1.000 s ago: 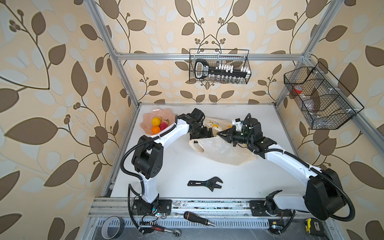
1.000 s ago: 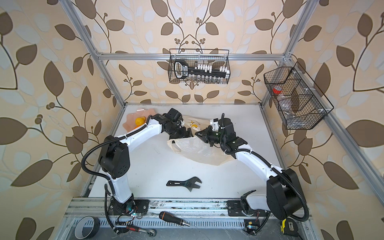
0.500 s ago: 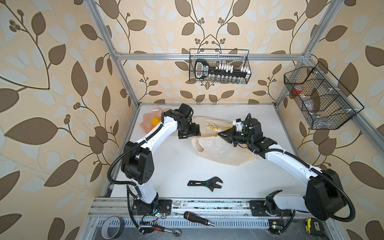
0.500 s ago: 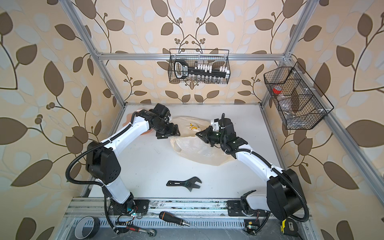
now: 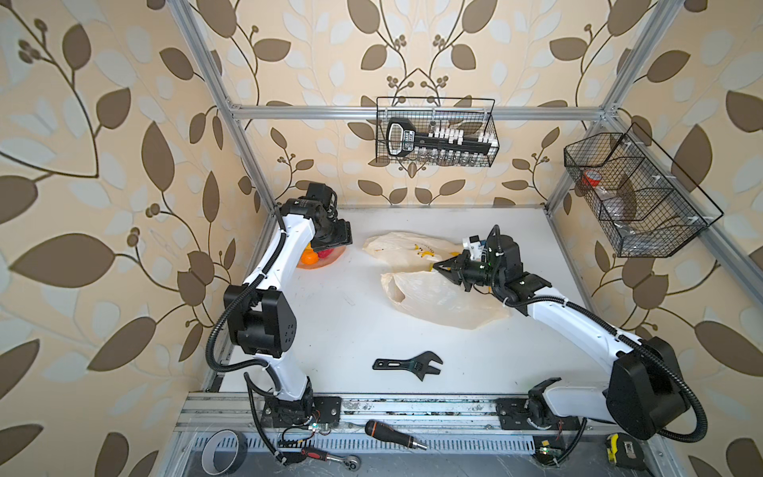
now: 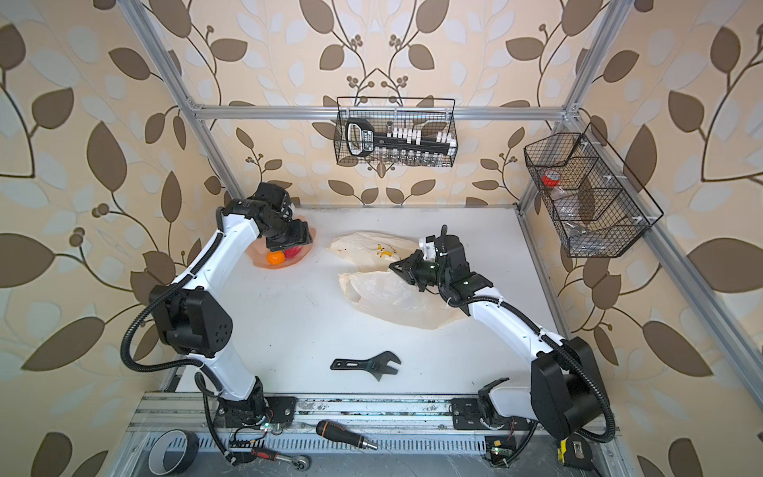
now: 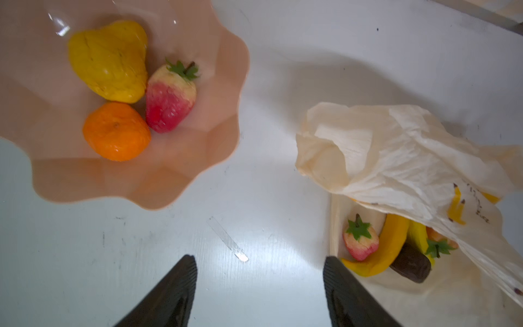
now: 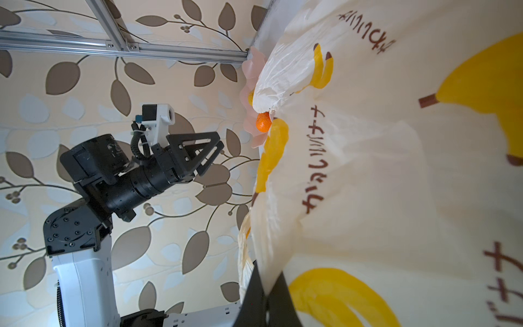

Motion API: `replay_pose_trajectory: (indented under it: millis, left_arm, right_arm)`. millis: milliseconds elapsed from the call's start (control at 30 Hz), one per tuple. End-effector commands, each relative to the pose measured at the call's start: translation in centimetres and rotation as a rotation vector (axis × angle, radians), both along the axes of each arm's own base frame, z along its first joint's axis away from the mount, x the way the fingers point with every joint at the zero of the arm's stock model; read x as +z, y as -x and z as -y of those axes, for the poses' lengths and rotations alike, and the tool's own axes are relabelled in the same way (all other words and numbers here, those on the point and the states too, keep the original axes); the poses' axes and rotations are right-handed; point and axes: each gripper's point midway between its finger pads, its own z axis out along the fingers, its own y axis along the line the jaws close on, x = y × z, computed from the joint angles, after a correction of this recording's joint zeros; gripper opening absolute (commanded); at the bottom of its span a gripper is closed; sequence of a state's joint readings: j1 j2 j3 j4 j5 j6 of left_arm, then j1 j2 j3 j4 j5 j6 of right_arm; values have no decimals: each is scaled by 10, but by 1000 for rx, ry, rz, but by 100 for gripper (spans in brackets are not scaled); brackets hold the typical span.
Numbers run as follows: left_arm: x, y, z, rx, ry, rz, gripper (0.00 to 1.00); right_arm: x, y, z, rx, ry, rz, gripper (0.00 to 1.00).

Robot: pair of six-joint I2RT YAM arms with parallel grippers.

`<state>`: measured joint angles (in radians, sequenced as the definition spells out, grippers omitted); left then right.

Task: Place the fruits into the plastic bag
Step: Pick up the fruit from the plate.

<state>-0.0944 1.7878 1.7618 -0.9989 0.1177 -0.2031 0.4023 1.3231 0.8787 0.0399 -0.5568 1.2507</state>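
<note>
While the right gripper (image 5: 438, 266) has its fingers (image 8: 252, 300) pinched together on a fold of the plastic bag (image 5: 437, 299), the bag's upper layer stands lifted off the lower. Left gripper (image 7: 259, 262): fingers apart, nothing between them, hovering close by the pink dish (image 7: 198, 158). In dish, touching: lemon (image 7: 109, 61), strawberry (image 7: 169, 97), tangerine (image 7: 116, 131). Inside bag mouth: second strawberry (image 7: 360, 240), banana (image 7: 387, 246), dark brown fruit (image 7: 410, 264).

Top views overhead; wrist cams near plastic bag (image 7: 396, 158)
</note>
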Motion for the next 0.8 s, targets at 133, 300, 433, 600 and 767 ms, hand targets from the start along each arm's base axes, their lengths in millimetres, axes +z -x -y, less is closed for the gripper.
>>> replay_pose_trajectory:
  millis: [133, 300, 433, 600, 767]
  left_arm:
    - [-25, -34, -49, -9, -165, -40, 67]
    - [-42, -54, -64, 8, -207, -42, 66]
    - [-62, -67, -69, 16, -218, -52, 65]
    - [-80, -79, -73, 22, -226, -67, 65]
    - [-101, -83, -76, 30, -235, -99, 66]
  right_arm:
    - [4, 2, 5, -13, 8, 8, 0]
    - [4, 1, 5, -14, 11, 8, 0]
    - [3, 1, 5, -16, 15, 3, 0]
    - [4, 1, 6, -17, 23, 4, 0]
    - [5, 1, 7, -24, 24, 3, 0]
